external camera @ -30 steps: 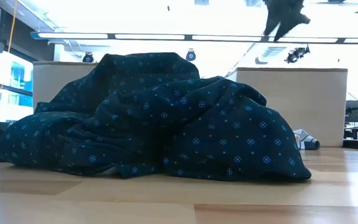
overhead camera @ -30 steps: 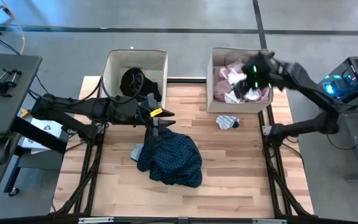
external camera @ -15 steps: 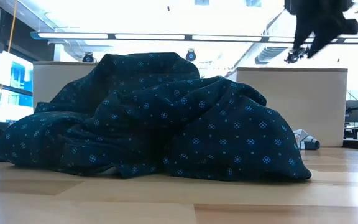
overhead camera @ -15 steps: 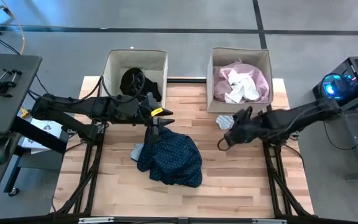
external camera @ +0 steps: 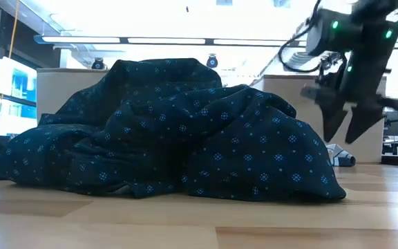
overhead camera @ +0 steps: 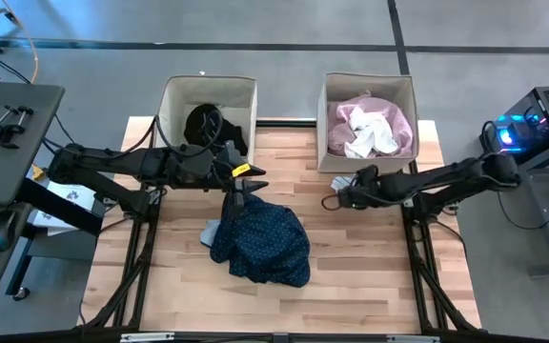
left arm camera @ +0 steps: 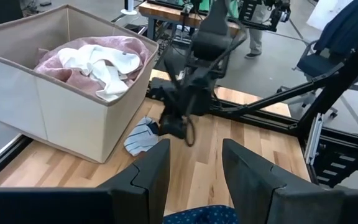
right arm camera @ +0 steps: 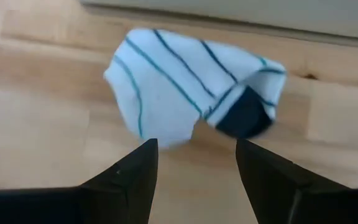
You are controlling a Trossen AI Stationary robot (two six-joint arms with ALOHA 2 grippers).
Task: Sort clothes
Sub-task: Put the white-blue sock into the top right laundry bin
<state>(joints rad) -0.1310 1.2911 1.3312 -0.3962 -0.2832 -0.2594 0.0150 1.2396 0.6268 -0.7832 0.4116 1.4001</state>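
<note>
A white sock with teal stripes (right arm camera: 191,87) lies flat on the wooden table in front of the right beige box (overhead camera: 324,152). It also shows in the low view (external camera: 340,155) and the left wrist view (left arm camera: 140,134). My right gripper (right arm camera: 194,155) hangs open just above the sock, fingers pointing down and clear of it (external camera: 347,135). The navy white-dotted dress (overhead camera: 260,243) lies heaped at mid-table. My left gripper (overhead camera: 241,191) stands open over the dress's far edge, and table shows between its fingers (left arm camera: 194,168).
The left beige box (overhead camera: 174,105) holds a black garment (overhead camera: 203,124). The right box holds a pink shirt (overhead camera: 394,129) with a white cloth (overhead camera: 365,133) on top. A pale blue-grey piece (overhead camera: 210,231) peeks out at the dress's left. Bare wood (overhead camera: 370,267) lies near the right front.
My right gripper has swung from above the right box toward the table's near edge and come down low over the striped sock. It rolled about its wrist on the way and stayed open. The dress and sock have not moved.
</note>
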